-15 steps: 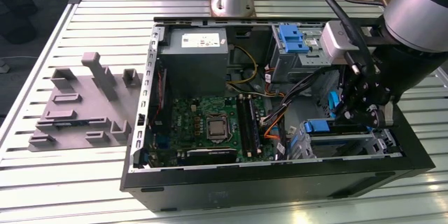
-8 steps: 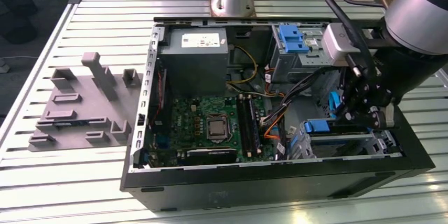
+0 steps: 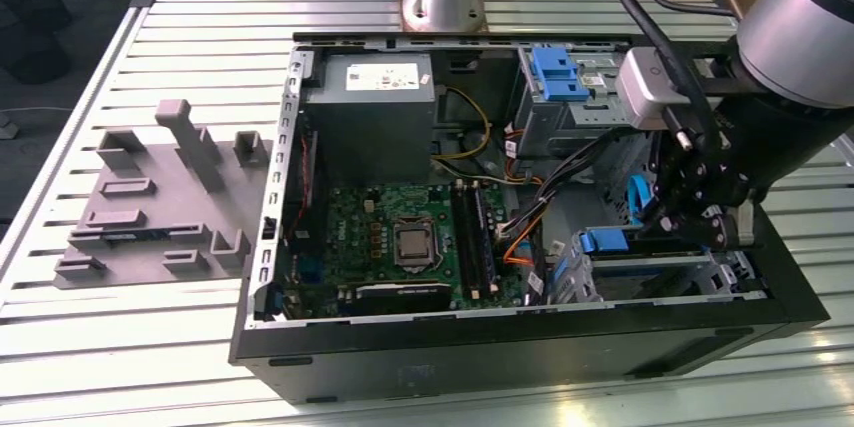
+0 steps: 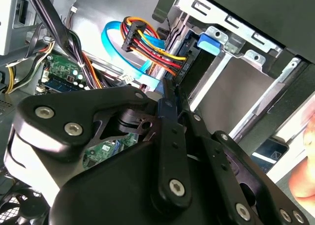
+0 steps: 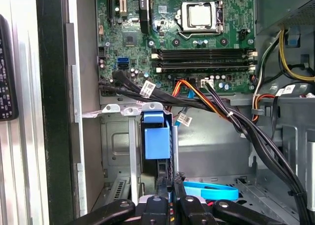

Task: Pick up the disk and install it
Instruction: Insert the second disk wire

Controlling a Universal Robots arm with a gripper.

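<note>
We see black gripper [image 3: 701, 209] clenched, down in open black computer case [image 3: 534, 347], blue-bracketed silver disk [image 5: 158, 142] in metal drive cage [image 5: 118, 136], cable bundle [image 5: 221, 112] crowding alongside

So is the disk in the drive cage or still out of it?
In, at least mostly. The disk stands on edge in the drive cage slot, its blue bracket at the opening, the gripper right at it. Fully seated: cannot tell.

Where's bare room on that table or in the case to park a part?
Free: slatted table in front of the grey fixture plate, and slats behind it. Crowded: the case around the hand, cables and drive cage.
</note>
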